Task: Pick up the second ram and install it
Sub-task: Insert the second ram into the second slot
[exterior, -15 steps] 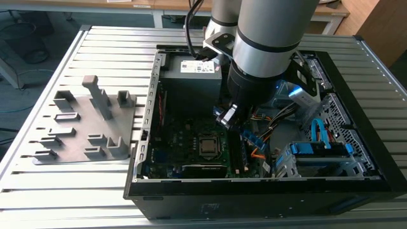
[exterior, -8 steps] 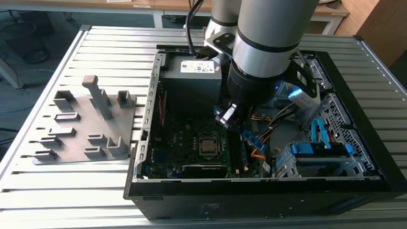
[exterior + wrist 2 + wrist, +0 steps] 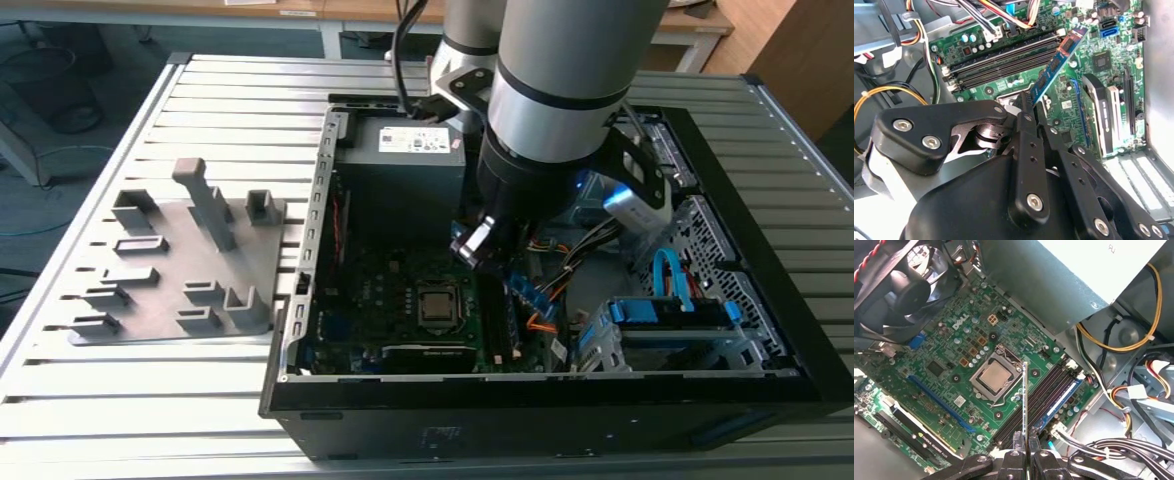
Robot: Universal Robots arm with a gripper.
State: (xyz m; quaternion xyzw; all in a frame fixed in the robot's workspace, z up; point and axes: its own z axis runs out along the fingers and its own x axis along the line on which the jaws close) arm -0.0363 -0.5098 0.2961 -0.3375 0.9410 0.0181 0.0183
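The arm reaches down into the open computer case (image 3: 534,405), which sits on the slatted metal bench (image 3: 200,100). The claw (image 3: 470,248) hangs over the motherboard (image 3: 387,290), roughly at the case's centre in the exterior view.

In both wrist views its two fingers are nearly closed, pinching the second ram (image 3: 1025,395) near its middle. In the first wrist view the stick is seen edge-on, a thin line running out from the claw (image 3: 1025,440) towards the board. Its far end lies near the processor socket (image 3: 994,377) and just beside the dark memory slots (image 3: 1046,395).

In the second wrist view the second ram (image 3: 1056,62) shows its face, with black chips in a row. It reaches away from the claw (image 3: 1033,107) at an angle to the long memory slots (image 3: 1004,59), so it is not seated in any of them. In the exterior view it shows as a bluish strip (image 3: 518,282) slanting from the claw towards 4 o'clock.

Outside the case, at 9 o'clock from it in the exterior view, the grey holder tray (image 3: 174,260) rests on the bench. A blue flat cable (image 3: 667,280) curves at 3 o'clock from the claw, inside the case.
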